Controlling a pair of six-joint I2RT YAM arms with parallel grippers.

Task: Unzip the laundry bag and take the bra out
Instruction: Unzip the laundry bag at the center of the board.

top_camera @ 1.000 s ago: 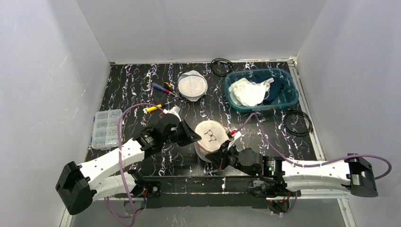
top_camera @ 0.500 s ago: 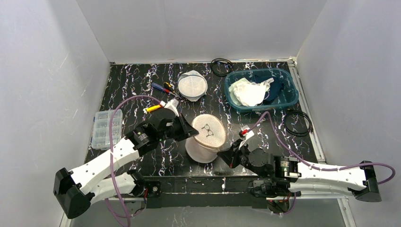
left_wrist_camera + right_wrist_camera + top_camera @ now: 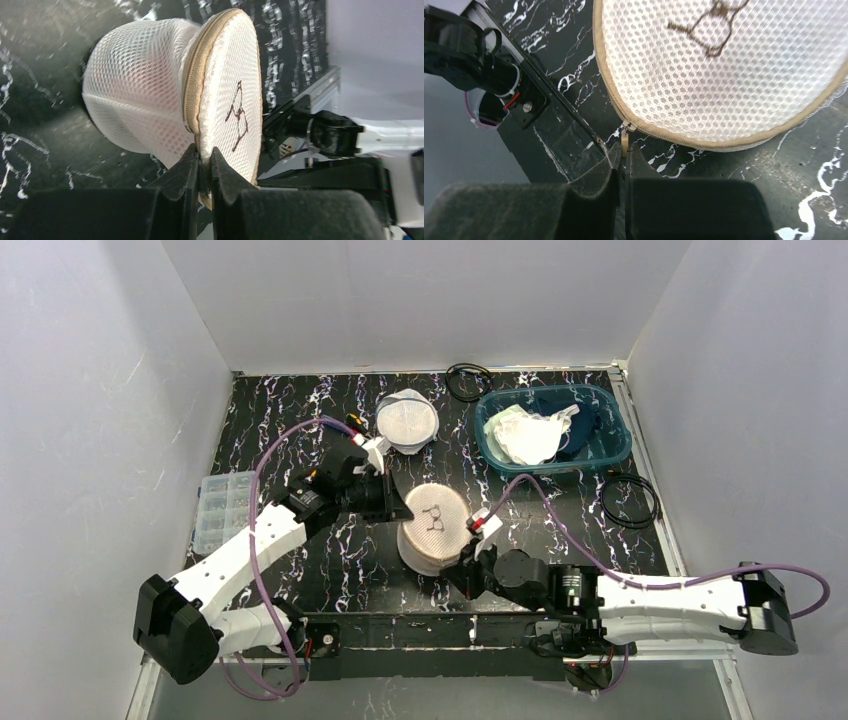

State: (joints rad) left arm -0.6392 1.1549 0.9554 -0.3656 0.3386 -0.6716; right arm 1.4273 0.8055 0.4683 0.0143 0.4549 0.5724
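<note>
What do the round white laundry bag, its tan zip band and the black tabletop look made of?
Round white laundry bag: soft matte mesh, probably synthetic; open honeycomb holes, creased side.
Tan zip band: woven-looking fabric tape with a fine tooth line; its small pull may be metal, unclear.
Black tabletop: smooth, faintly glossy, white marble veining; likely printed laminate or vinyl, not stone.

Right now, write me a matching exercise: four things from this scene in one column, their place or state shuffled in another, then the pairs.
1 left fingers
2 right fingers
3 teal bin
4 clear compartment box

A holds crumpled clothes
B pinched on the zipper pull
C near the table's left edge
D clamped on the laundry bag's rim

Pairs: 1-D, 2-B, 3-A, 4-C
</note>
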